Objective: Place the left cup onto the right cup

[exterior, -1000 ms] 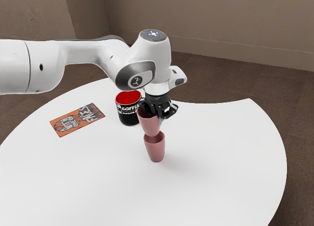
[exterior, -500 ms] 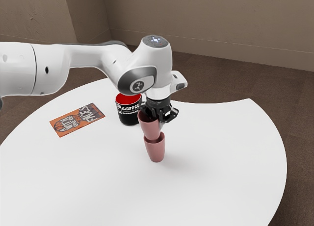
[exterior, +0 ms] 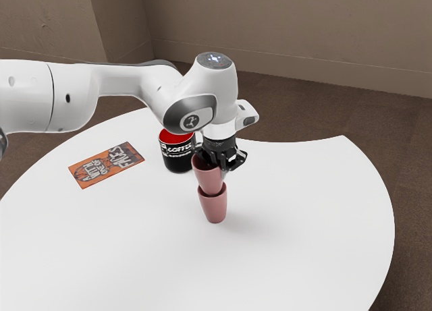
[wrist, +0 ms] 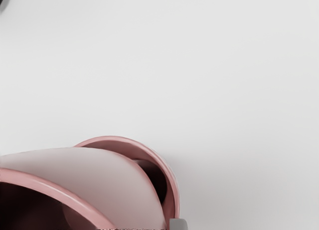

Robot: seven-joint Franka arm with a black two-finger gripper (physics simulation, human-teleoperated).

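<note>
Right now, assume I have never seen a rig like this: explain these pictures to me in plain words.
This is a simulated scene. The white machine is a robot arm ending in a black two-finger gripper. One picture comes from a camera at the arm's side, the other from a camera on the arm's hand. On the round white table stand a black coffee mug with a red inside and a lower pink cup. An orange printed card lies flat nearby. The gripper holds an upper pink cup by its rim, tilted, with its base inside the lower one. The wrist view's big pink shape is that held cup.
</note>
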